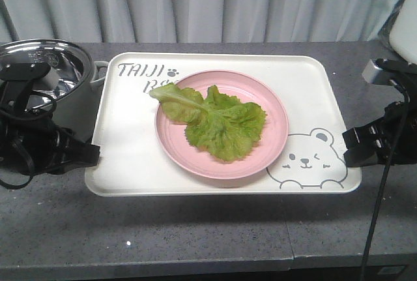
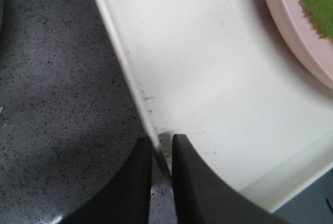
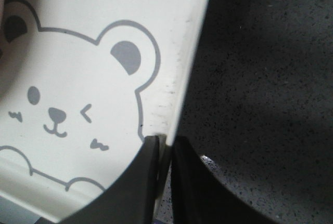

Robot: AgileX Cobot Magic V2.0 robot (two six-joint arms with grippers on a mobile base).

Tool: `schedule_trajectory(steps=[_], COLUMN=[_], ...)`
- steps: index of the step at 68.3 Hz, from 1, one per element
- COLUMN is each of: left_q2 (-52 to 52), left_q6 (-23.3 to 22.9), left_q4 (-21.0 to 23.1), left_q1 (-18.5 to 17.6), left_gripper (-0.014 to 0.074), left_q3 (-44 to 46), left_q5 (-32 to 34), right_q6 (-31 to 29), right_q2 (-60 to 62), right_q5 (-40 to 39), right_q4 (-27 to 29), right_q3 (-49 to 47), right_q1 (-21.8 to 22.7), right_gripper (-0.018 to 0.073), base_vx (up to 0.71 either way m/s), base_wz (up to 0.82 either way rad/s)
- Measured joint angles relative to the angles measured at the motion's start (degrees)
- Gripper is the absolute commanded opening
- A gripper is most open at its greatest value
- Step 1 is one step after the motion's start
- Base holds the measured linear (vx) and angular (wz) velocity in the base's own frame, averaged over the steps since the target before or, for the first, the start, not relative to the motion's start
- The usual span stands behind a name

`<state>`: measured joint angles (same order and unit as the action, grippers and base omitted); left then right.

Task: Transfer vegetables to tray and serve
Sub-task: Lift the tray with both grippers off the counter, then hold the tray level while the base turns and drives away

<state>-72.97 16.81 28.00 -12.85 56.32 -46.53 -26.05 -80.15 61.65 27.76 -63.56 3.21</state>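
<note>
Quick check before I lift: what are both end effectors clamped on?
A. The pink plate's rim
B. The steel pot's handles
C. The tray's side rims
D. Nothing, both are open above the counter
C: in the wrist views, the left end effector and the right end effector each pinch a thin side rim of the tray between closed fingers.

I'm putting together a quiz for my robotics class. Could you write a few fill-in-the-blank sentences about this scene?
1. The lettuce lies on a round ____ plate.
2. The plate stands on a white tray that has a ____ face drawn in one corner.
3. The left pincer and the right pincer each clamp the ____ by its rim.

Missing words: pink; bear; tray.
</note>
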Motion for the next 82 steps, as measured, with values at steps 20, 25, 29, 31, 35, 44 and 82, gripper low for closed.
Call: schedule_trajectory(steps=[20, 25, 29, 31, 35, 44, 82], left_q2=[0.0, 0.0, 0.0, 0.0, 0.0, 0.0, 0.0], left_q6=[0.0, 0.0, 0.0, 0.0, 0.0, 0.0, 0.0], left_q4=[-0.06, -0.06, -0.06, -0.06, -0.06, -0.06, -0.06], left_q1=[0.0, 0.0, 0.0, 0.0, 0.0, 0.0, 0.0], left_gripper=[-0.0006, -0.0006, -0.0006, -0.0006, -0.0006, -0.0006, -0.0006], left_q3=[0.0, -0.04, -0.04, -0.04, -0.04, -0.04, -0.04], left_q5=[-0.02, -0.02, -0.02, -0.02, -0.02, -0.02, -0.02], right_q6=[0.0, 0.0, 0.0, 0.0, 0.0, 0.0, 0.0], right_q2=[0.0, 0.0, 0.0, 0.0, 0.0, 0.0, 0.0], right_q5=[0.05, 0.05, 0.05, 0.05, 0.05, 0.05, 0.05], right_q4=[0.0, 0.0, 0.0, 0.0, 0.0, 0.0, 0.0], right_q3=[0.0, 0.0, 0.0, 0.0, 0.0, 0.0, 0.0], right_q1=[0.0, 0.0, 0.0, 0.0, 0.0, 0.0, 0.0], right_gripper=[-0.0003, -0.0003, -0.0003, -0.0003, -0.0003, -0.0003, -0.0003], base_vx=[-0.03, -0.04, -0.04, -0.04, -0.04, -0.04, -0.04], base_wz=[-0.12, -0.21, -0.25, -0.28, -0.3, -0.35, -0.44])
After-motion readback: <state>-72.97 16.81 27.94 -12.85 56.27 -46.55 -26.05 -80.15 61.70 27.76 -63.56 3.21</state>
